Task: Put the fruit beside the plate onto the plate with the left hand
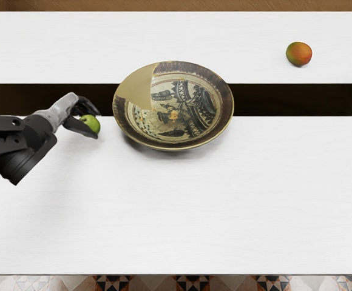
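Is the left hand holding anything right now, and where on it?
Yes: the left hand grips the green fruit, pinching its left side from above and below.

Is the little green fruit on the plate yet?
Not yet. The green fruit is left of the plate, gripped in the left robot hand.

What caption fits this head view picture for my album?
The left hand grips a small green fruit beside the patterned plate on the white table.
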